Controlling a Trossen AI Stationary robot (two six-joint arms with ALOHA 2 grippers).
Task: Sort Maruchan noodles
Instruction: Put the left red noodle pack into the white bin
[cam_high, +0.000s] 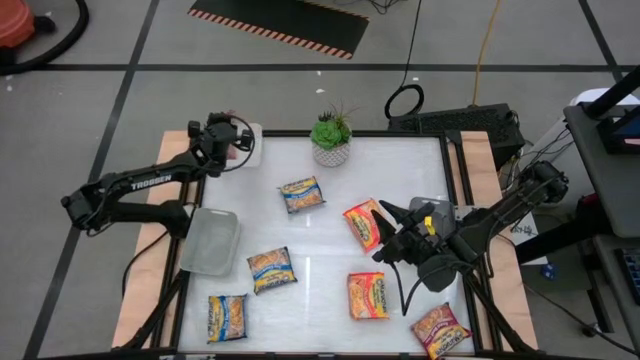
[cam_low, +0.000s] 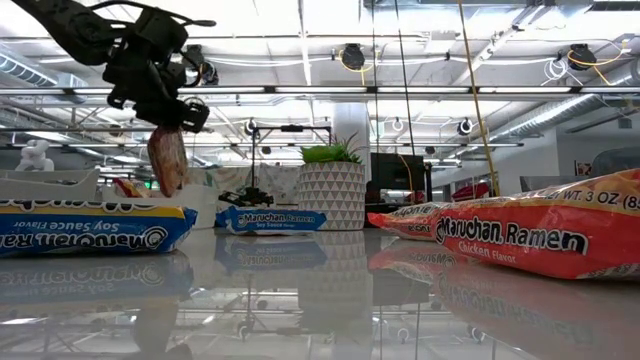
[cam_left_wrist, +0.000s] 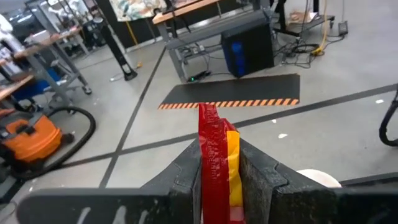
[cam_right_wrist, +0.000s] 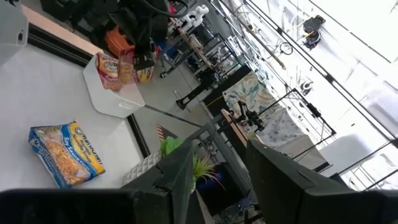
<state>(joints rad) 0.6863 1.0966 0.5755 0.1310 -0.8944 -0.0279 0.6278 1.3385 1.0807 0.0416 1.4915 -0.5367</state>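
Observation:
Maruchan noodle packets lie flat on the white table: blue-and-yellow ones, orange ones and a dark red one. At the far left corner my left gripper is shut on a red packet, above a white tray that has a packet in it. My right gripper hovers open at mid-right, above the orange packet, with nothing between its fingers. My left gripper pinches the red packet between its two fingers, one on each flat face, near its top edge. The fingers point toward the far edge, tipped slightly down. The packet hangs edge-on below them, lifted clear above the white tray.
A clear grey tray sits at the left edge. A potted plant stands at the middle of the far edge. Wooden rails run along both sides of the table.

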